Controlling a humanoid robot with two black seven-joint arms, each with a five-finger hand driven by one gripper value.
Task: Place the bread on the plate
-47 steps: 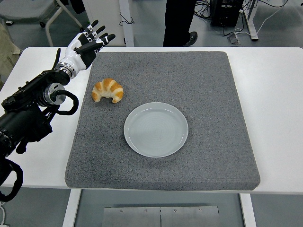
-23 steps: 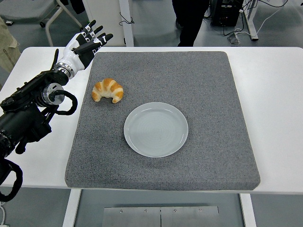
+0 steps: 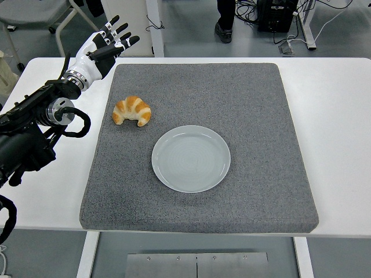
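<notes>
A golden-brown curved croissant (image 3: 132, 110) lies on a grey, coarse-textured square mat (image 3: 249, 104) that covers most of the white tabletop (image 3: 336, 116). A round pale plate (image 3: 191, 158) sits empty near the mat's middle, apart from the croissant. The left hand (image 3: 99, 51), white and black, hovers above the mat's far left corner, fingers (image 3: 119, 36) spread, holding nothing. A person's dark legs and shoe (image 3: 225, 22) show beyond the tabletop.

white table (image 3: 336, 116); directly on it: grey mat (image 3: 243, 98), centred

Grey floor (image 3: 185, 29) behind white table (image 3: 336, 116); cables (image 3: 255, 11), chair base (image 3: 35, 17), person's legs (image 3: 226, 17).
</notes>
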